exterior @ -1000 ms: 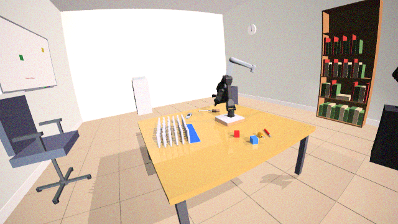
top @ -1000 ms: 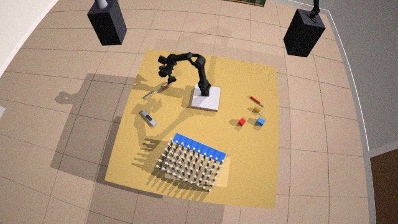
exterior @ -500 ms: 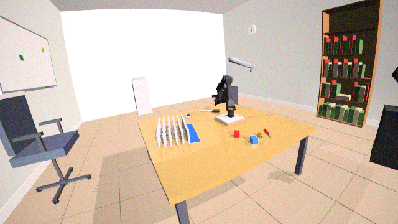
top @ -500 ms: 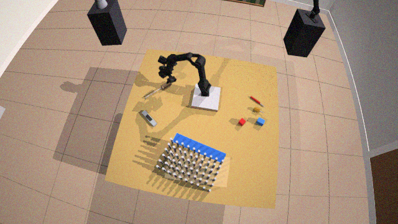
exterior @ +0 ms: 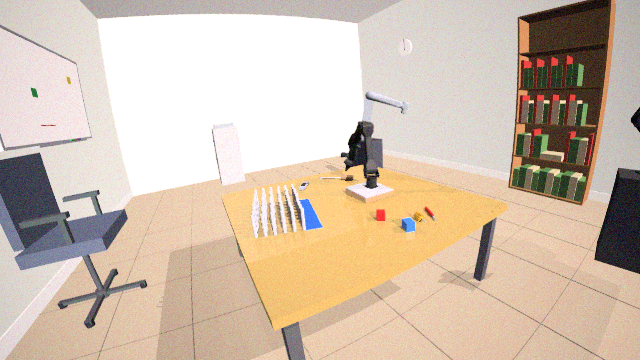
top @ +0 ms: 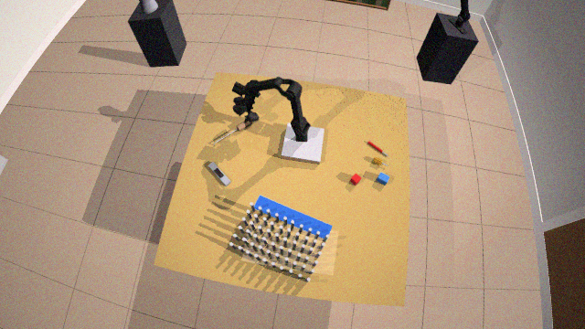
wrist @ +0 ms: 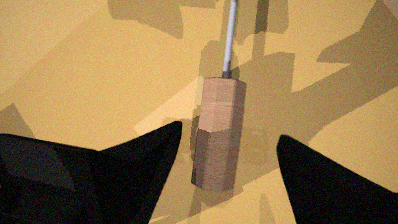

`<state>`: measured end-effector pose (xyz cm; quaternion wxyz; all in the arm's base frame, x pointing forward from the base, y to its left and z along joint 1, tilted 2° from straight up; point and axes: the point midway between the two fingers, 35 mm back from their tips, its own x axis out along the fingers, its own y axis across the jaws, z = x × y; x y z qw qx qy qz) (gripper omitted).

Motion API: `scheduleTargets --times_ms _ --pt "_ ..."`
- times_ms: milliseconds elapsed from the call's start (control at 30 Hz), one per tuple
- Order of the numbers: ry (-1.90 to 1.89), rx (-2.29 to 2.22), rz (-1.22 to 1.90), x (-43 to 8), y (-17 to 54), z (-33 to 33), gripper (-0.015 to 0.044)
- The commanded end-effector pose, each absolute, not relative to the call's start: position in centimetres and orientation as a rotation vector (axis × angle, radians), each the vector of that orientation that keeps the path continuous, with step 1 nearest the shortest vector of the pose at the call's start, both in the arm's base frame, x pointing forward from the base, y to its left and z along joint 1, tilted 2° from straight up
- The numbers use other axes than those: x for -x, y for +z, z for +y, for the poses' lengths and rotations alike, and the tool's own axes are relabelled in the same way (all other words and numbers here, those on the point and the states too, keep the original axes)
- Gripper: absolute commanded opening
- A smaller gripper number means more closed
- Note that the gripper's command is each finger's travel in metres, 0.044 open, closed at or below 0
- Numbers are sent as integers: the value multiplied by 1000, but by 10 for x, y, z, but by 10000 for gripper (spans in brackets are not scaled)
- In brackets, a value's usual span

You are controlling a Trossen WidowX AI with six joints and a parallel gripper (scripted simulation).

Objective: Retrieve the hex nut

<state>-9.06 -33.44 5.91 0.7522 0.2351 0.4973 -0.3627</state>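
A tool with a wooden handle (top: 241, 126) (exterior: 348, 178) (wrist: 218, 107) and a thin metal shaft (top: 225, 135) (exterior: 330, 178) (wrist: 230, 40) lies on the table beside the arm's base. My gripper (wrist: 229, 135) is partly open above the handle, one finger on each side in the wrist view, with gaps between them and the wood. The standing spacers (exterior: 272, 215) are upright in rows. The blue taped strip (top: 292, 216) (exterior: 311, 215) lies along their side facing the arm. I cannot make out the nut among the spacers.
A grey device (top: 218, 174) (exterior: 303, 186) lies between the tool and the spacers. Across the base (top: 299, 153) are a red pen-like object (top: 377, 148) (exterior: 430, 213), a small yellow object (top: 377, 161) (exterior: 419, 217), a red cube (top: 356, 179) (exterior: 380, 215) and a blue cube (top: 383, 178) (exterior: 408, 225).
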Motion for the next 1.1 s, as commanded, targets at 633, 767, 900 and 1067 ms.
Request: scheduleTargets --times_ms 633,767,900,1067 --pt "-786 -520 1081 89 19 -334 280" --pt "-786 -520 1081 89 13 -334 280" --pt "-786 -520 1081 89 7 -333 280" --pt "-786 -520 1081 88 -1 -333 280"
